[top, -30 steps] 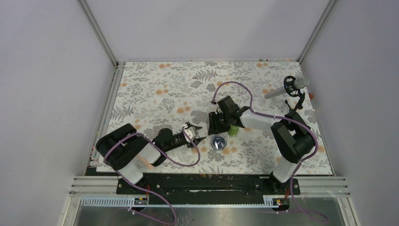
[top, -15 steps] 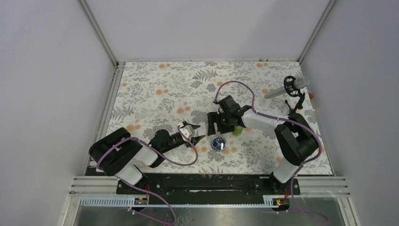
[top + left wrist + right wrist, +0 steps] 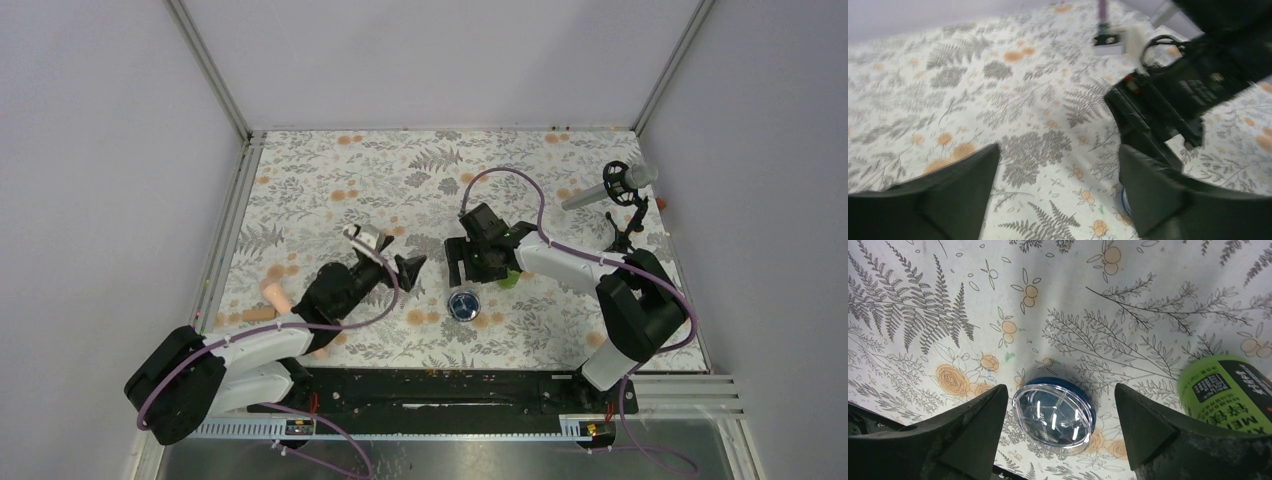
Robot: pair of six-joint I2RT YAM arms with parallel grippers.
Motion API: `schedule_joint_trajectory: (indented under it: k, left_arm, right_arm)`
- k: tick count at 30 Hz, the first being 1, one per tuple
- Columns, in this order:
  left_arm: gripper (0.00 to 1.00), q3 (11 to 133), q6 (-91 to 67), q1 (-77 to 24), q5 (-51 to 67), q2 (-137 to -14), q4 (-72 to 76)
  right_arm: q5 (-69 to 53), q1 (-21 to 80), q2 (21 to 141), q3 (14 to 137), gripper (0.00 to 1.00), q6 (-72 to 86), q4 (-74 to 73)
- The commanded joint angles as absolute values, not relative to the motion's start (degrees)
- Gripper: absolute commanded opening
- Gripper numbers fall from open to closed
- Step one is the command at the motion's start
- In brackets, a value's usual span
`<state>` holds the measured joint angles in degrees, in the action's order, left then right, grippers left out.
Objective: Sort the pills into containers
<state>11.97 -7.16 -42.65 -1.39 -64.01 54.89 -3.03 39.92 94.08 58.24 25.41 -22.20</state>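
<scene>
Blue jar [image 3: 1054,412] is on the worktop [image 3: 1148,300], green bottle [image 3: 1230,385] just beside it. Right end effector [image 3: 1060,390] is spread wide above the jar, empty. Left end effector [image 3: 1058,160] is also wide, near the jar's left. Jar is probably light, glossy and slippery: grip across the side wall.

Even, bright light; soft shadows.
My left wrist view is smeared; glare streaks the lid of the shallow round dark-blue jar [image 3: 1054,412].
</scene>
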Motion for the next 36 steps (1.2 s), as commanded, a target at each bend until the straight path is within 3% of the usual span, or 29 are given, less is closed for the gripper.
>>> schedule_joint_trajectory:
  k: [1,4,8,12,21,29,36]
  left_arm:
    - [0.98,24.4,-12.8,-42.3,-10.2,-61.2,23.2]
    - [0.99,24.1,-12.6,-42.0,-6.9,-61.1,24.1]
    - [0.98,23.9,-16.6,-41.6,-4.2,-62.2,24.7]
    - [0.86,24.6,-20.2,-41.6,-2.9,-65.5,21.4]
    - [0.59,20.5,-29.4,-44.5,-1.3,-71.4,24.3]
    - [0.47,18.0,-33.9,-53.8,-5.7,-76.9,26.1]
    - [0.44,18.4,-37.5,-60.5,-10.1,-80.5,27.0]
  right_arm:
    - [-1.2,40.2,91.0,59.9,0.85,26.3,-25.3]
    - [-1.2,40.3,92.4,60.4,0.82,27.0,-25.7]
    - [1.7,40.2,95.0,62.1,0.69,28.4,-27.6]
    - [9.6,40.2,94.8,61.1,0.58,31.1,-25.4]
    - [10.2,40.2,101.0,64.0,0.54,28.7,-29.7]
    - [4.6,40.2,97.8,61.3,0.52,26.3,-33.3]
    - [0.4,40.2,92.8,59.3,0.51,25.2,-36.2]
